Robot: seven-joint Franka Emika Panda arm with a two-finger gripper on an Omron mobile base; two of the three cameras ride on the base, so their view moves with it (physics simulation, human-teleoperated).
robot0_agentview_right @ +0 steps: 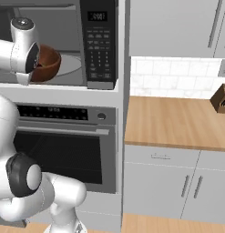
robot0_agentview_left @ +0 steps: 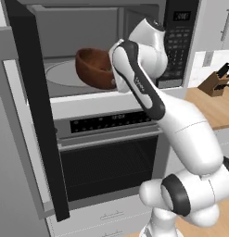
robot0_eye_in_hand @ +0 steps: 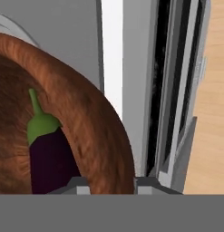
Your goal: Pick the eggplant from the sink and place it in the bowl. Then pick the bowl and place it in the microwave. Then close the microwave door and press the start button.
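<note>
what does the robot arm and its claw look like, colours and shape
The arm is made of glossy white rounded segments with dark grey to black bands at the joints and a dark strip with small lettering along one link. The claw has two small grey finger tips.

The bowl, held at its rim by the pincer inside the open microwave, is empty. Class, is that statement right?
Not quite. The bowl is not empty: the hand view shows the eggplant lying inside it, green stem up. The rest holds: the pincer is shut on the bowl's rim, and the left base view shows the bowl inside the microwave with its door open.
</note>
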